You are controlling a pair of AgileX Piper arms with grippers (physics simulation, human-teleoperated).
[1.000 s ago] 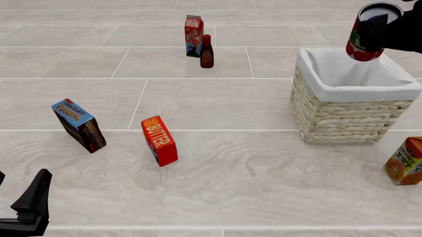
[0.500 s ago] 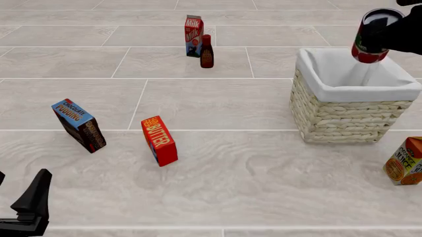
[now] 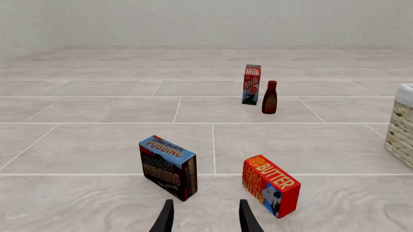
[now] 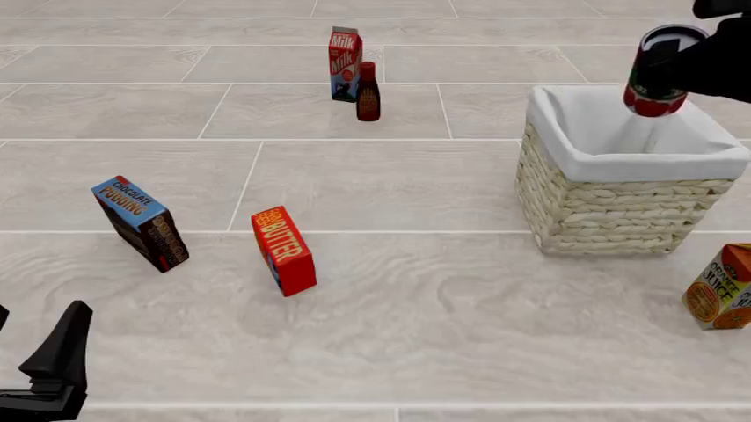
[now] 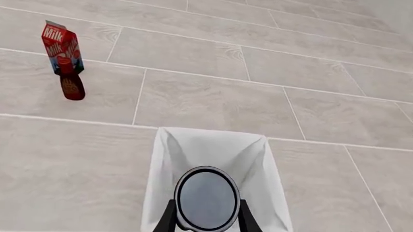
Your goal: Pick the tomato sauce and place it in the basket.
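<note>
Overhead, the tomato sauce can is hanging tilted above the wicker basket, pinched between the fingers of the right gripper. The left gripper is idling near the table's front edge, fingers parted around nothing.

The basket and orange juice carton are cut off by picture edges.

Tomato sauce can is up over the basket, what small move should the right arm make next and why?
Probably lower it a little, then release. The right gripper holds the tomato sauce above the basket, and the right wrist view shows the white lining straight below it.
</note>
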